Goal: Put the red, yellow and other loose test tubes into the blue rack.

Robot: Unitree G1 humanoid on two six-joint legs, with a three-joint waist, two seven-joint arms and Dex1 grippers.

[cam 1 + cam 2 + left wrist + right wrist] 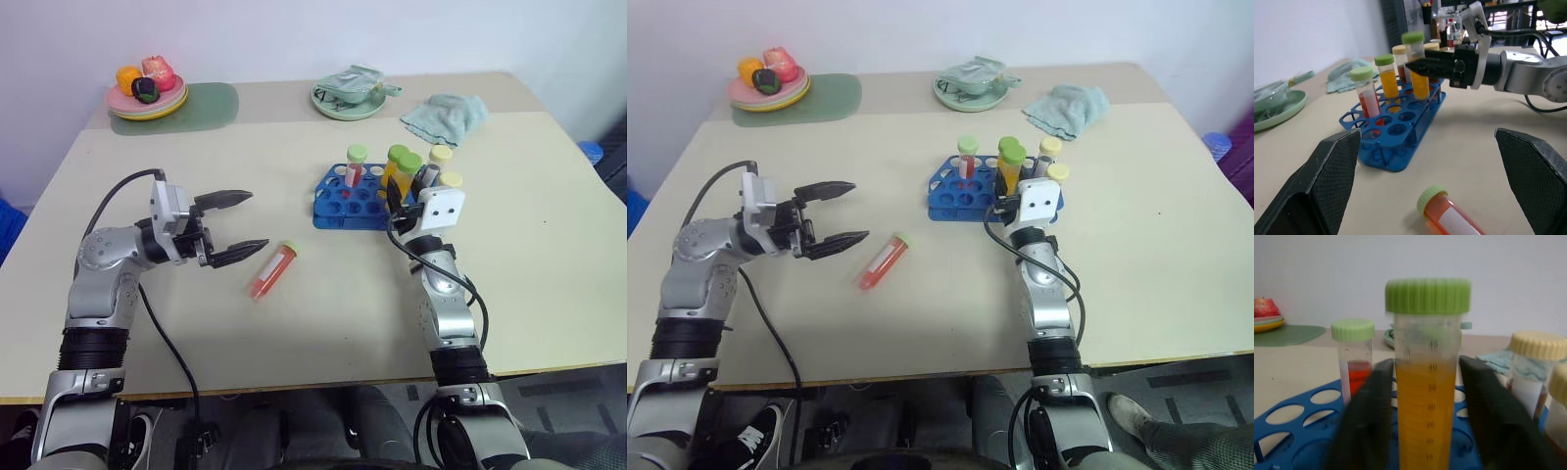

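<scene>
Left pincer (235,227): black fingers spread wide, pointing level toward the bright blue plastic rack (345,208), well short of it, holding nothing. Right pincer (1425,401): at the rack's near right corner, fingers flanking an upright yellow-orange tube (1422,396), small gaps either side.

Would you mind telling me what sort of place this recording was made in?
Probably an indoor lab or robot test room, staged for a sorting exercise: a plain table against a bare wall, a blue rack of capped tubes, and toy food on a plate.
</scene>
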